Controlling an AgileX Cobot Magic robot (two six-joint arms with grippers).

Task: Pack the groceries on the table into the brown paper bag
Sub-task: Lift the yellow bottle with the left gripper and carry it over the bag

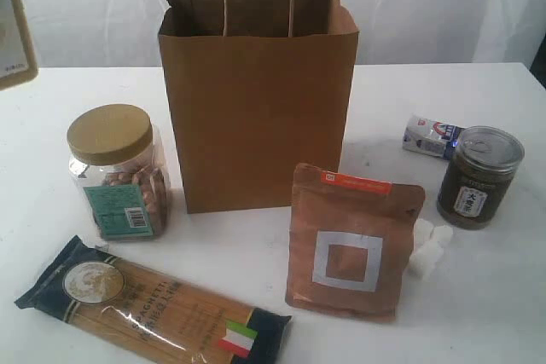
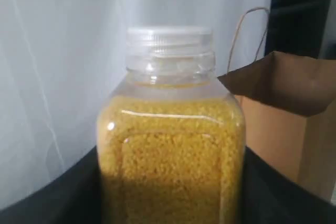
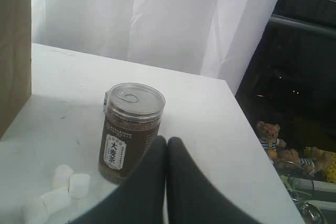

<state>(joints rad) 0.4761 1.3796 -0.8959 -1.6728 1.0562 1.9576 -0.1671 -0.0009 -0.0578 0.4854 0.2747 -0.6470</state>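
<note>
From my remote station: my left tool [image 2: 170, 195] grips a clear bottle of yellow grain [image 2: 170, 145], its dark fingers on either flank. The bottle is filled to the shoulder under a clear screw cap and is held off the surface [image 1: 478, 313], up at the far left and beside the brown paper bag [image 1: 256, 108]. My right tool [image 3: 167, 142] is closed with its fingers pressed together, gripping nothing, raised well short of the dark silver-lidded jar [image 3: 130, 129].

The bag stands upright mid-surface with its mouth open and handles up; I cannot tell what it contains. The tan-lidded nut jar [image 1: 119, 172], mostly full of nuts, stands just left of the bag. The dark jar, packed with brown grains under a pull-ring lid, carries a label of Chinese characters. The long packet [image 1: 149, 309] lying at front left reads "SPAGHETTI" beside an Italian flag. The copper pouch [image 1: 354, 240] stands in front of the bag with an orange strip and a silver square outline. The nut jar's teal label is too small to read.

White marshmallows [image 1: 429, 249] lie loose against the pouch's right side. A small white-blue carton [image 1: 432, 135] lies behind the dark jar. Bare surface runs between bag and carton and along the front right; the right edge falls close behind the dark jar.
</note>
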